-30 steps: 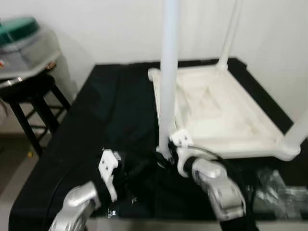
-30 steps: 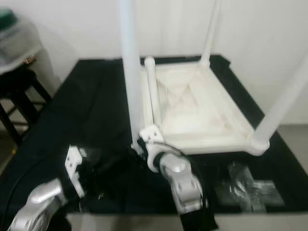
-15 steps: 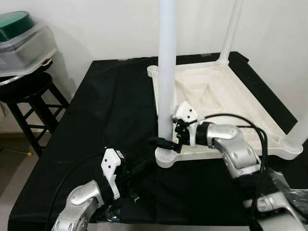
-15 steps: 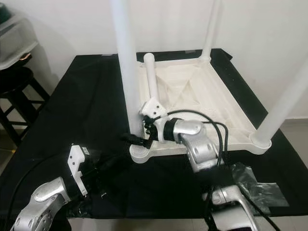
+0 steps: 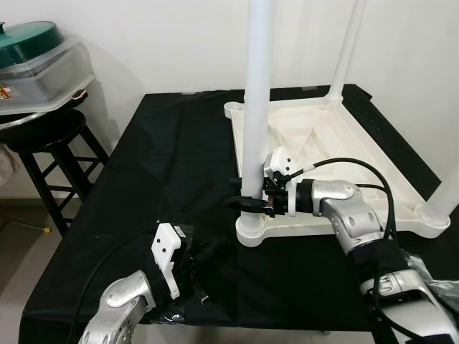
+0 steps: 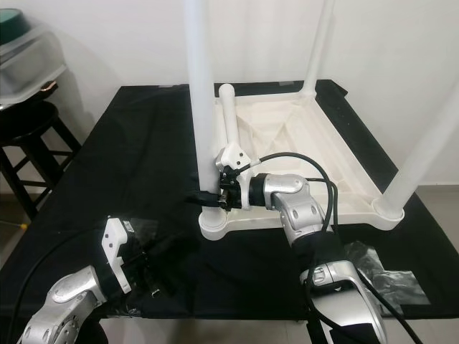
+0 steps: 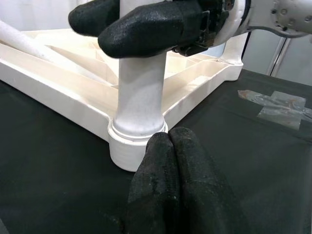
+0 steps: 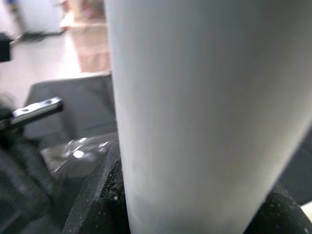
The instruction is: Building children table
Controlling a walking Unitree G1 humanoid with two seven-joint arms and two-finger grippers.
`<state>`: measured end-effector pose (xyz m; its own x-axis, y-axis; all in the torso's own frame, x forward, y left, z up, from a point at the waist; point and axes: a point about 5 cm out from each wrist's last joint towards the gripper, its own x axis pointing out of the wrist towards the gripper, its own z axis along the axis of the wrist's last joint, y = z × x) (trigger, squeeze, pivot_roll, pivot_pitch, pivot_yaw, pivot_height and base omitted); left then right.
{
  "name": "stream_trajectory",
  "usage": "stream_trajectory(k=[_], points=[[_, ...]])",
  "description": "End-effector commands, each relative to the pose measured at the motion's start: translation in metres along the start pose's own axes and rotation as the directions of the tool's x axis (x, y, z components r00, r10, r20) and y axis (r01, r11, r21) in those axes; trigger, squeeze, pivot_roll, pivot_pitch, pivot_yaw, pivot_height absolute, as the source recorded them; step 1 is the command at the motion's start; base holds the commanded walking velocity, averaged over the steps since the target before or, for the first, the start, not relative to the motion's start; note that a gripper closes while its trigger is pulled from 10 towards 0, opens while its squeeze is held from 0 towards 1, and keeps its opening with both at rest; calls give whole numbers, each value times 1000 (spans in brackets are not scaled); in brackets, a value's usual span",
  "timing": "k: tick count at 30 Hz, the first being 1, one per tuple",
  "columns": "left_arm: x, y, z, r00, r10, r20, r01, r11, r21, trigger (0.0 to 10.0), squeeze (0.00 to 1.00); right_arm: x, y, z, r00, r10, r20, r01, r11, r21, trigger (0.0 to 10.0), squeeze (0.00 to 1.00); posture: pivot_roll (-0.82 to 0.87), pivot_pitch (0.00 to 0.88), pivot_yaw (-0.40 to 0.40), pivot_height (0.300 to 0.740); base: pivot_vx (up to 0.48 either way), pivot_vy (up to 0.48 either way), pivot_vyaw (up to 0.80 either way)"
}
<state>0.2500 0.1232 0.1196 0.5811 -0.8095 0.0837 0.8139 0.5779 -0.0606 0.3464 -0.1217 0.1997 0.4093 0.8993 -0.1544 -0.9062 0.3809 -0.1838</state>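
Legs look mostly in: on the upturned tabletop (image 5: 337, 154) I've got my right pincer (image 5: 247, 204) clamped round the near-corner leg (image 5: 252, 143) just above its socket, left pincer (image 7: 168, 161) closed empty beside that corner, one leg (image 6: 229, 122) lying loose.

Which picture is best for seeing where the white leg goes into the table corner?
The left wrist view: the leg sits upright in its corner socket, close and sharp. The eye views show it small, under the right gripper. The right wrist view shows leg surface, not the joint.

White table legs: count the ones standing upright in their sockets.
3. The near-left white plastic leg, gripped by the right tool; the far-right one; the near-right one. A fourth lies loose inside the upturned white tabletop.
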Motion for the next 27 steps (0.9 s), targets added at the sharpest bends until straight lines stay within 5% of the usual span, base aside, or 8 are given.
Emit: stream_trajectory(k=[1, 5, 15, 16, 18, 19, 23, 27], points=[[-1, -1, -1, 1000, 0, -3, 0, 1000, -4, 10000, 0, 2, 3, -9, 988, -152, -30, 152, 988, 6, 0, 0, -6, 118, 26, 740, 0, 0, 0], [-3, 2, 0, 1000, 4, 1, -4, 1000, -6, 10000, 0, 8, 33, -51, 715, -694, -83, 693, 689, 215, 0, 0, -35, 130, 43, 740, 0, 0, 0], [-1, 5, -1, 1000, -11, -10, 11, 1000, -10, 10000, 0, 26, 49, -55, 770, -630, -97, 636, 751, 176, 0, 0, -16, 118, 48, 740, 0, 0, 0], [-1, 6, 0, 1000, 1, -7, -1, 1000, -7, 10000, 0, 27, 48, -50, 790, -609, -79, 611, 766, 200, 10000, 0, -27, 112, 55, 740, 0, 0, 0], [-2, 6, 0, 1000, 11, -4, -11, 1000, -5, 10000, 0, 28, 48, -46, 803, -593, -63, 591, 777, 216, 10000, 0, -25, 112, 54, 740, 0, 0, 0], [-2, 6, 0, 1000, 15, -4, -15, 1000, -2, 10000, 0, 29, 50, -39, 817, -576, -32, 565, 788, 242, 10000, 1000, -23, 108, 53, 740, 0, 0, 0], [-2, 6, -1, 1000, 15, -4, -15, 1000, -1, 10000, 0, 32, 51, -21, 872, -487, 46, 455, 842, 289, 10000, 1000, -23, 108, 53, 740, 0, 0, 0], [-1, 6, -1, 1000, 8, -5, -8, 1000, -3, 10000, 0, 29, 52, 1, 946, -294, 137, 268, 946, 180, 10000, 0, -26, 103, 54, 740, 0, 0, 0]])
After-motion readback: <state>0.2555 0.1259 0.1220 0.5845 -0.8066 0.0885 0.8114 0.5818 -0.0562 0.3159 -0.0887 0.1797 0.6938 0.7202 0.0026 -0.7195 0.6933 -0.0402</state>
